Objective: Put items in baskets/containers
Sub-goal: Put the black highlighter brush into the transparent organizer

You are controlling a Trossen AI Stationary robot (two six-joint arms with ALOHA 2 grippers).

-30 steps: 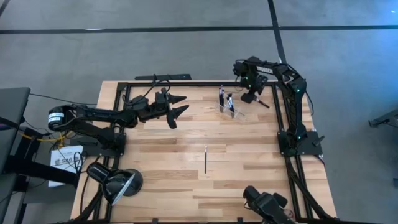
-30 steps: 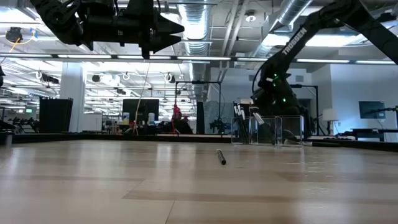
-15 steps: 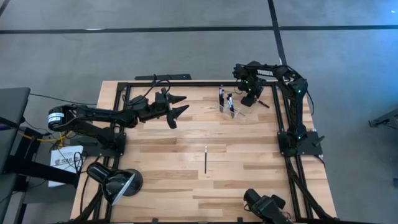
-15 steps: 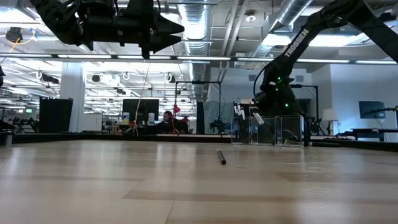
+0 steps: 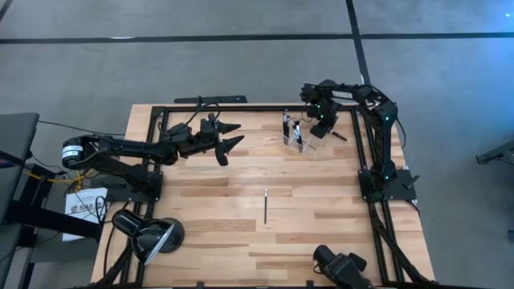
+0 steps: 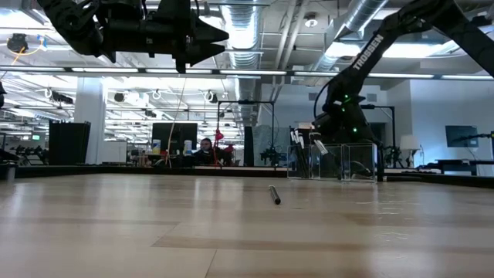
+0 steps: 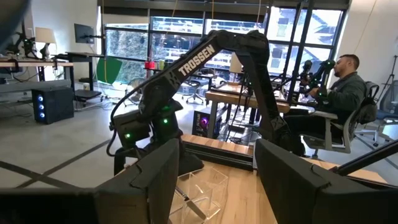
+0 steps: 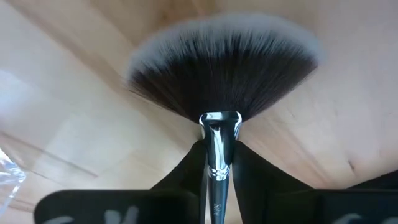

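A clear container (image 5: 296, 138) stands at the far right of the table, with a few thin dark brushes (image 5: 287, 125) standing in it. One thin brush (image 5: 266, 205) lies flat on the wood at mid-table, also seen in the low view (image 6: 274, 194). Just right of the container, my right gripper (image 5: 320, 126) is shut on a large brush with a fluffy fan head (image 8: 224, 68). Its dark handle (image 5: 340, 135) sticks out toward the table's right edge. My left gripper (image 5: 230, 138) hangs open above the table, left of the container, with nothing between its fingers (image 7: 158, 177). My right gripper pinches the large brush between its two fingers at the silver ferrule (image 8: 219, 140), just behind the fan head. The fingers come from above, pointing down at the table. The fan head spreads out beyond the fingertips, over the wood; whether it rests on the table I cannot tell.
A black dome-shaped lamp (image 5: 154, 234) sits at the near left corner. A black frame rail (image 5: 241, 108) runs along the far edge and down both sides. A person (image 7: 339, 93) sits beyond the table. Bare wood (image 5: 321, 193) lies between the lone brush and the right arm's base.
My right gripper has shifted a little toward the container and lower over the large brush. My left arm has kept still.
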